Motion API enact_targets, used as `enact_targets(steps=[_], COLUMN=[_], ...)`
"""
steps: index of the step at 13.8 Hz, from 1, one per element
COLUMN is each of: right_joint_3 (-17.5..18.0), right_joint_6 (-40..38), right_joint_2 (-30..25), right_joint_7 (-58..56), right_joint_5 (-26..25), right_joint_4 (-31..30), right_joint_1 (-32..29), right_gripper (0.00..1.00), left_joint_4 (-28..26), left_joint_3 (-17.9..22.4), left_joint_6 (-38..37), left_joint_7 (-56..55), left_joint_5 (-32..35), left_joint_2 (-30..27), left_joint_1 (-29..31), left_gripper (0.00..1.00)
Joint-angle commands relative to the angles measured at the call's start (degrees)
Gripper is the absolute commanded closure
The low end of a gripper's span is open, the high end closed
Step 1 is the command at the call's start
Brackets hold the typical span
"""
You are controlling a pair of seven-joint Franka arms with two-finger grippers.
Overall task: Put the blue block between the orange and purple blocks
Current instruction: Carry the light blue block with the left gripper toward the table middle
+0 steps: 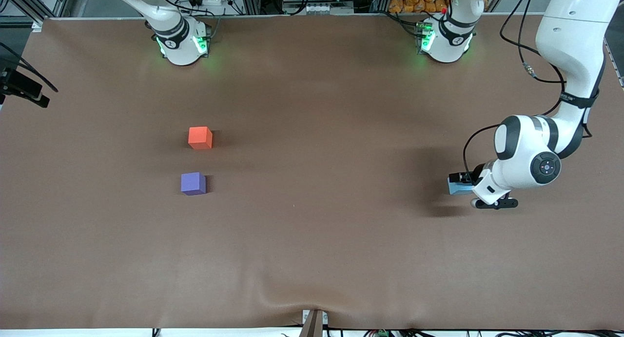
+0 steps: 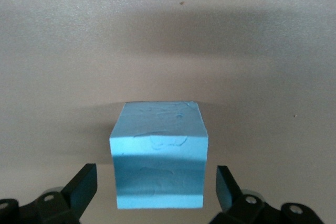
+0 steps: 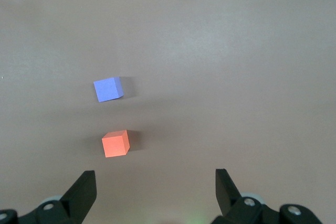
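Observation:
The blue block (image 1: 457,186) sits on the brown cloth toward the left arm's end of the table. My left gripper (image 1: 462,180) is low around it, open. In the left wrist view the blue block (image 2: 157,153) stands between the two fingers of the left gripper (image 2: 156,182), with a gap on each side. The orange block (image 1: 200,137) and the purple block (image 1: 193,183) lie toward the right arm's end, the purple one nearer the front camera, with bare cloth between them. My right gripper (image 3: 156,182) hangs open and holds nothing, high over the table, looking down on the orange block (image 3: 115,143) and the purple block (image 3: 108,88).
Both arm bases (image 1: 181,44) (image 1: 444,42) stand along the table's edge farthest from the front camera. My black right gripper juts in at the right arm's end. A small bracket (image 1: 313,322) sits at the edge nearest the camera, where the cloth (image 1: 312,229) wrinkles.

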Motion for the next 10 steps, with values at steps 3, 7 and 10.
enact_targets(steps=[3, 7, 10], right_joint_3=[0.78, 0.78, 0.78], right_joint_6=[-0.83, -0.83, -0.74], right_joint_2=[0.64, 0.64, 0.64], right_joint_7=[0.56, 0.56, 0.47], right_joint_5=[0.24, 0.24, 0.32], right_joint_4=[1.58, 1.58, 1.58], right_joint_1=[-1.28, -1.28, -1.28], right_gripper=[0.00, 0.00, 0.00], left_joint_4=[-0.39, 0.49, 6.01], left_joint_3=[-0.29, -1.86, -4.59], left_joint_6=[2.21, 2.12, 0.81], left_joint_7=[-1.50, -1.59, -1.41], left_joint_5=[1.77, 1.77, 1.68], left_joint_2=[0.95, -0.19, -0.28], left_joint_1=[0.19, -0.77, -7.25], left_gripper=[0.63, 1.00, 1.00])
